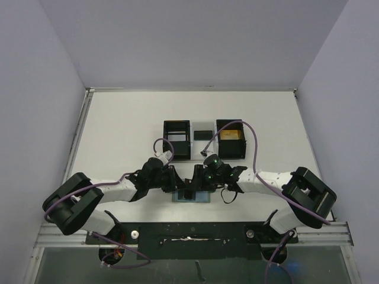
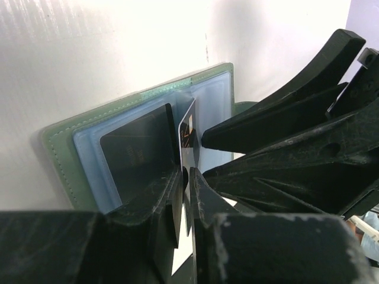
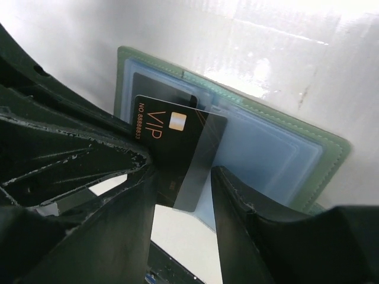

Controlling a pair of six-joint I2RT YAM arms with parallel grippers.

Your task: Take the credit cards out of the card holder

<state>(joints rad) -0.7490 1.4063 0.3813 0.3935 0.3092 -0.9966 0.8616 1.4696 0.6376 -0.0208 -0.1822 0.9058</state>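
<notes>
Right wrist: two black cards [image 3: 177, 142], one card holder [image 3: 278, 148].

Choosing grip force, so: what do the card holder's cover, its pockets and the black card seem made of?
Card holder cover: matte green, likely faux leather; stitched edge. Pockets: bluish plastic, apparently soft; see-through. Black card: glossy plastic, probably; reflective sheen.

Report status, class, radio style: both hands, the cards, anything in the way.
Left hand shut on black VIP card, out of its pocket. Right hand open, straddling same card. Second black card in card holder. Hands crowded together.
</notes>
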